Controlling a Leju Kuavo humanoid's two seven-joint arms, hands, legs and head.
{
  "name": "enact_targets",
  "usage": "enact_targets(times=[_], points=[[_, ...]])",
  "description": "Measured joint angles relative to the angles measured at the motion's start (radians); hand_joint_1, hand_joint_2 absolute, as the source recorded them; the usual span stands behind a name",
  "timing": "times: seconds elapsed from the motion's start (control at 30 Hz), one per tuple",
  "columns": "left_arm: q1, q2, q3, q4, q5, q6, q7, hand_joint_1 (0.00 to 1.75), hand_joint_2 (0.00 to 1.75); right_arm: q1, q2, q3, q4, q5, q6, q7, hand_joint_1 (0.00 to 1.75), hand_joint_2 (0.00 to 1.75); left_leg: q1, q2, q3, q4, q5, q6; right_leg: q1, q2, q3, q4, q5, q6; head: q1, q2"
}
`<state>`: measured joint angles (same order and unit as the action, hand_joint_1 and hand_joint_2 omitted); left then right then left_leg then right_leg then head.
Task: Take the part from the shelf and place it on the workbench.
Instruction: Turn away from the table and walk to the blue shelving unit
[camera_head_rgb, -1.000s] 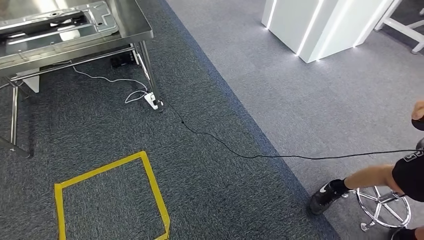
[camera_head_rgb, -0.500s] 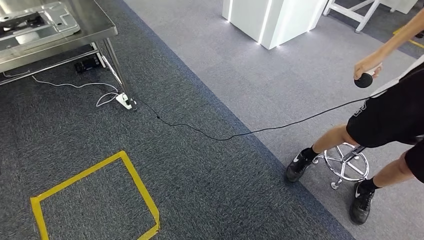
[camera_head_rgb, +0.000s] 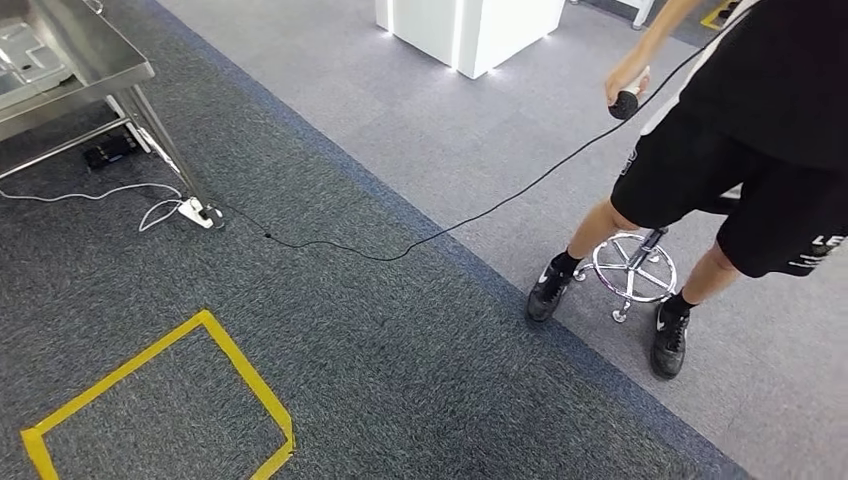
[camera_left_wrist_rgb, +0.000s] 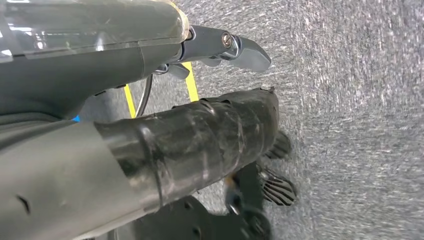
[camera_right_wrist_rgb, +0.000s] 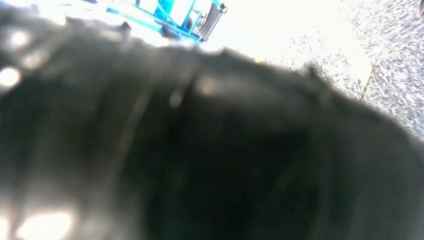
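Observation:
A stainless workbench (camera_head_rgb: 95, 62) stands at the far left of the head view, with the corner of a pressed metal part (camera_head_rgb: 22, 58) lying on it. My left hand (camera_left_wrist_rgb: 200, 120) hangs over the grey carpet in the left wrist view. Its grey thumb (camera_left_wrist_rgb: 240, 49) and dark taped fingers (camera_left_wrist_rgb: 220, 135) are stretched out apart, with nothing between them. In the right wrist view a dark blurred mass (camera_right_wrist_rgb: 200, 150) sits close to the lens, and I cannot tell how my right hand lies.
A person (camera_head_rgb: 760, 120) stands at the right beside a chrome stool (camera_head_rgb: 633, 268), holding a black knob (camera_head_rgb: 623, 103). Its black cable (camera_head_rgb: 400, 250) runs across the carpet to a power strip (camera_head_rgb: 195, 212). A yellow tape square (camera_head_rgb: 240, 375) marks the floor. A white lit pillar (camera_head_rgb: 465, 25) stands behind.
The camera has turned to the right: the workbench has slid to the picture's left edge and the person with the stool has come further into the picture.

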<state>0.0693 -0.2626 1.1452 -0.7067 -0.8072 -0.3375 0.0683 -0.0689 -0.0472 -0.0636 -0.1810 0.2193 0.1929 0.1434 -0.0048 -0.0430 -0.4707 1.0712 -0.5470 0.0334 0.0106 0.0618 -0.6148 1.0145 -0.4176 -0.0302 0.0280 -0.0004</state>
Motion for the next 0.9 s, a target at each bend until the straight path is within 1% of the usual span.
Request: enact_targets(times=[0.03, 0.07, 0.1, 0.13, 0.17, 0.2, 0.23, 0.27, 0.3, 0.33, 0.37, 0.4, 0.43, 0.47, 0.5, 0.53, 0.57, 0.6, 0.63, 0.67, 0.7, 0.73, 0.77, 0.8, 0.83, 0.87, 0.9], points=[[-0.003, 0.002, 0.0, 0.003, 0.0, 0.001, -0.001, 0.0, 0.0, -0.001, 0.001, 0.0, 0.0, 0.001, 0.001, 0.0, 0.0, 0.0, -0.002, -0.017, 0.031, -0.052, -0.006, 0.005, 0.0, 0.009, -0.01, 0.006, 0.008, 0.004, 0.0, 0.0], [-0.006, 0.005, 0.0, 0.006, -0.001, 0.001, -0.002, 0.0, 0.0, -0.001, 0.003, -0.001, 0.0, 0.002, 0.001, 0.0, 0.0, 0.0, -0.003, -0.023, 0.045, -0.083, -0.014, 0.007, -0.001, 0.017, -0.016, 0.008, 0.016, 0.008, 0.0, 0.0], [-0.008, 0.006, 0.001, 0.01, -0.002, 0.002, -0.003, 0.0, 0.0, 0.0, 0.003, -0.001, 0.0, 0.004, 0.002, 0.0, 0.0, 0.0, -0.003, -0.017, 0.047, -0.095, -0.011, 0.007, 0.0, 0.027, -0.021, 0.007, 0.026, 0.015, 0.0, 0.0], [-0.01, 0.007, 0.001, 0.016, -0.003, 0.003, -0.003, 0.0, 0.0, 0.001, 0.002, -0.001, 0.0, 0.006, 0.002, -0.001, 0.0, 0.0, -0.001, -0.005, 0.041, -0.098, -0.002, 0.01, -0.002, 0.029, -0.025, 0.008, 0.032, 0.02, 0.0, 0.0], [-0.012, 0.008, 0.002, 0.022, -0.005, 0.005, -0.004, 0.0, 0.0, 0.003, 0.002, -0.001, 0.001, 0.008, 0.003, -0.001, 0.0, 0.0, 0.002, 0.009, 0.037, -0.104, 0.008, 0.014, -0.002, 0.02, -0.03, 0.016, 0.022, 0.024, 0.001, 0.0], [-0.013, 0.009, 0.004, 0.027, -0.008, 0.007, -0.005, 0.0, 0.0, 0.003, 0.003, -0.001, 0.002, 0.01, 0.003, -0.002, 0.0, 0.0, 0.005, 0.022, 0.03, -0.109, 0.019, 0.019, -0.004, 0.003, -0.04, 0.038, -0.007, 0.029, 0.001, 0.0], [-0.014, 0.01, 0.007, 0.033, -0.01, 0.009, -0.006, 0.0, 0.0, 0.001, 0.004, -0.001, 0.002, 0.011, 0.003, -0.003, 0.0, 0.0, 0.007, 0.036, 0.021, -0.111, 0.029, 0.023, -0.009, -0.02, -0.052, 0.079, -0.052, 0.032, 0.001, 0.0], [-0.013, 0.011, 0.011, 0.038, -0.013, 0.01, -0.007, 0.0, 0.0, 0.0, 0.004, -0.001, 0.002, 0.012, 0.002, -0.003, 0.0, 0.0, 0.006, 0.049, 0.011, -0.111, 0.038, 0.025, -0.014, -0.039, -0.067, 0.135, -0.104, 0.039, 0.002, 0.0], [-0.012, 0.013, 0.014, 0.043, -0.016, 0.012, -0.008, 0.0, 0.0, -0.001, 0.005, -0.001, 0.002, 0.012, 0.002, -0.004, 0.0, 0.0, 0.007, 0.063, -0.001, -0.11, 0.046, 0.025, -0.021, -0.049, -0.081, 0.197, -0.144, 0.046, 0.001, 0.0], [-0.012, 0.015, 0.016, 0.048, -0.018, 0.012, -0.009, 0.0, 0.0, 0.0, 0.005, -0.001, 0.002, 0.013, 0.005, -0.006, 0.0, 0.0, 0.007, 0.077, -0.013, -0.107, 0.054, 0.022, -0.028, -0.054, -0.088, 0.248, -0.159, 0.053, 0.001, 0.0], [-0.013, 0.017, 0.017, 0.054, -0.02, 0.013, -0.012, 0.0, 0.0, 0.0, 0.004, -0.001, 0.002, 0.015, 0.013, -0.008, 0.0, 0.0, 0.009, 0.091, -0.027, -0.104, 0.061, 0.018, -0.035, -0.057, -0.083, 0.274, -0.152, 0.061, 0.001, 0.0], [-0.016, 0.018, 0.018, 0.059, -0.021, 0.014, -0.014, 0.0, 0.0, 0.0, 0.003, -0.001, 0.002, 0.018, 0.024, -0.01, 0.0, 0.0, 0.011, 0.103, -0.041, -0.098, 0.067, 0.013, -0.042, -0.061, -0.06, 0.265, -0.127, 0.068, 0.001, 0.0], [-0.018, 0.02, 0.018, 0.064, -0.021, 0.016, -0.017, 0.0, 0.0, -0.001, 0.001, -0.001, 0.002, 0.021, 0.037, -0.012, 0.0, 0.0, 0.013, 0.115, -0.053, -0.09, 0.071, 0.008, -0.049, -0.07, -0.018, 0.22, -0.099, 0.076, 0.001, 0.0], [-0.022, 0.022, 0.018, 0.068, -0.022, 0.017, -0.019, 0.0, 0.0, -0.003, -0.001, -0.001, 0.001, 0.024, 0.049, -0.014, 0.0, 0.0, 0.014, 0.125, -0.064, -0.081, 0.074, 0.002, -0.055, -0.089, 0.034, 0.152, -0.088, 0.085, 0.002, 0.0], [-0.023, 0.025, 0.018, 0.071, -0.023, 0.018, -0.02, 0.0, 0.0, -0.005, -0.003, -0.001, 0.0, 0.026, 0.057, -0.015, 0.0, 0.0, 0.015, 0.134, -0.073, -0.07, 0.076, -0.004, -0.054, -0.105, 0.081, 0.085, -0.088, 0.087, 0.001, 0.0], [-0.025, 0.028, 0.018, 0.074, -0.023, 0.02, -0.022, 0.0, 0.0, -0.007, -0.005, -0.001, -0.001, 0.027, 0.062, -0.016, 0.0, 0.0, 0.015, 0.143, -0.078, -0.062, 0.079, -0.012, -0.051, -0.118, 0.11, 0.036, -0.096, 0.084, 0.001, 0.0], [-0.028, 0.031, 0.018, 0.077, -0.024, 0.021, -0.024, 0.0, 0.0, -0.008, -0.007, -0.001, -0.003, 0.028, 0.066, -0.016, 0.0, 0.0, 0.015, 0.151, -0.082, -0.057, 0.082, -0.021, -0.045, -0.123, 0.12, 0.011, -0.106, 0.076, 0.001, 0.0], [-0.03, 0.032, 0.018, 0.081, -0.025, 0.021, -0.025, 0.0, 0.0, -0.008, -0.01, -0.001, -0.003, 0.028, 0.068, -0.015, 0.0, 0.0, 0.017, 0.16, -0.083, -0.056, 0.087, -0.029, -0.039, -0.116, 0.115, 0.005, -0.105, 0.062, 0.0, 0.0], [-0.033, 0.033, 0.018, 0.086, -0.026, 0.022, -0.027, 0.0, 0.0, -0.007, -0.012, -0.001, -0.003, 0.028, 0.069, -0.015, 0.0, 0.0, 0.02, 0.163, -0.083, -0.055, 0.088, -0.038, -0.037, -0.108, 0.105, 0.005, -0.099, 0.049, 0.0, 0.0], [-0.035, 0.034, 0.018, 0.09, -0.027, 0.022, -0.028, 0.0, 0.0, -0.007, -0.015, -0.001, -0.003, 0.028, 0.069, -0.014, 0.0, 0.0, 0.023, 0.153, -0.088, -0.047, 0.078, -0.046, -0.036, -0.1, 0.096, 0.004, -0.092, 0.036, 0.0, 0.0], [-0.035, 0.035, 0.018, 0.094, -0.028, 0.022, -0.028, 0.0, 0.0, -0.008, -0.016, -0.001, -0.003, 0.028, 0.07, -0.014, 0.0, 0.0, 0.025, 0.131, -0.097, -0.026, 0.051, -0.05, -0.034, -0.093, 0.085, 0.002, -0.082, 0.023, 0.0, 0.0], [-0.034, 0.035, 0.018, 0.098, -0.029, 0.023, -0.028, 0.0, 0.0, -0.009, -0.017, -0.001, -0.004, 0.028, 0.07, -0.014, 0.0, 0.0, 0.027, 0.103, -0.111, 0.014, 0.007, -0.051, -0.031, -0.086, 0.073, 0.0, -0.072, 0.012, 0.0, 0.0], [-0.032, 0.036, 0.018, 0.101, -0.029, 0.023, -0.029, 0.0, 0.0, -0.011, -0.017, -0.001, -0.004, 0.028, 0.07, -0.014, 0.0, 0.0, 0.025, 0.076, -0.13, 0.072, -0.045, -0.047, -0.024, -0.077, 0.059, 0.001, -0.061, 0.004, 0.0, 0.0], [-0.03, 0.037, 0.018, 0.104, -0.03, 0.023, -0.029, 0.0, 0.0, -0.012, -0.017, 0.0, -0.004, 0.029, 0.07, -0.014, 0.0, 0.0, 0.022, 0.061, -0.147, 0.137, -0.091, -0.04, -0.017, -0.066, 0.043, 0.002, -0.05, -0.002, 0.0, 0.0], [-0.03, 0.039, 0.018, 0.106, -0.031, 0.023, -0.029, 0.0, 0.0, -0.011, -0.017, 0.0, -0.004, 0.029, 0.07, -0.014, 0.0, 0.0, 0.017, 0.053, -0.156, 0.189, -0.117, -0.031, -0.009, -0.055, 0.029, 0.004, -0.039, -0.006, 0.0, 0.0], [-0.029, 0.04, 0.018, 0.107, -0.032, 0.023, -0.029, 0.0, 0.0, -0.01, -0.017, 0.0, -0.004, 0.029, 0.07, -0.014, 0.0, 0.0, 0.01, 0.05, -0.152, 0.215, -0.12, -0.021, -0.003, -0.043, 0.016, 0.007, -0.029, -0.009, 0.0, 0.0], [-0.03, 0.041, 0.018, 0.109, -0.032, 0.024, -0.029, 0.0, 0.0, -0.009, -0.017, 0.0, -0.004, 0.029, 0.07, -0.014, 0.0, 0.0, 0.0, 0.048, -0.13, 0.202, -0.1, -0.01, 0.002, -0.031, 0.003, 0.01, -0.02, -0.011, 0.0, 0.0]])
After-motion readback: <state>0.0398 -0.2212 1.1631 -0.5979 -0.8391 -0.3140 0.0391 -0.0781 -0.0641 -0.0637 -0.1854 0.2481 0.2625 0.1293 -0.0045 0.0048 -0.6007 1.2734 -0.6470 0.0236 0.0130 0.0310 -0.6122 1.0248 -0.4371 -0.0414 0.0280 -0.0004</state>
